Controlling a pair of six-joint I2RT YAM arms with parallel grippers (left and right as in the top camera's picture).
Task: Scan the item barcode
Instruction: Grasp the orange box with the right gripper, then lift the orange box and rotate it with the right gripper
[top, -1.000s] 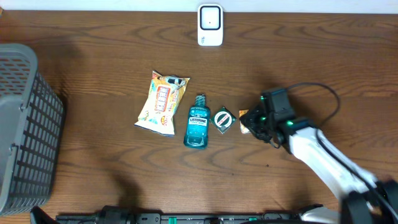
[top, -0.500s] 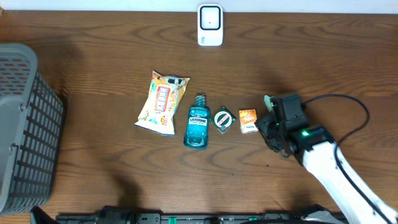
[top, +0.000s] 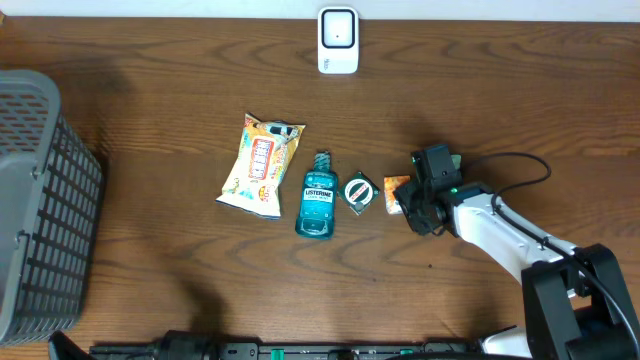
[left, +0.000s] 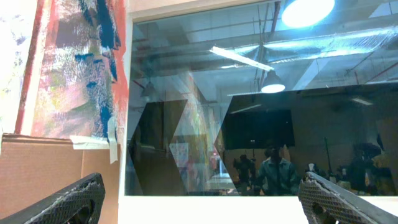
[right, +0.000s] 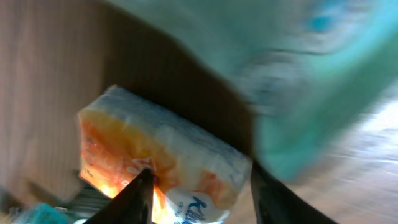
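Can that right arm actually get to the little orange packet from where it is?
Probably yes: the right tool sits over the orange packet, a finger on each side, nothing blocking.

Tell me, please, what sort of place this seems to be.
Probably a mock shop checkout in a lab: a white scanner at the wooden table's far edge, retail goods such as a mouthwash bottle and snack packet, and a grey basket.

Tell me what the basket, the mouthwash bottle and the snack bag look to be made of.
Basket: grey moulded plastic, matte, judging by its even grid walls.
Mouthwash bottle: likely see-through plastic, teal throughout, with a glossy label.
Snack bag: thin printed film, probably plastic; it looks creased and shiny.
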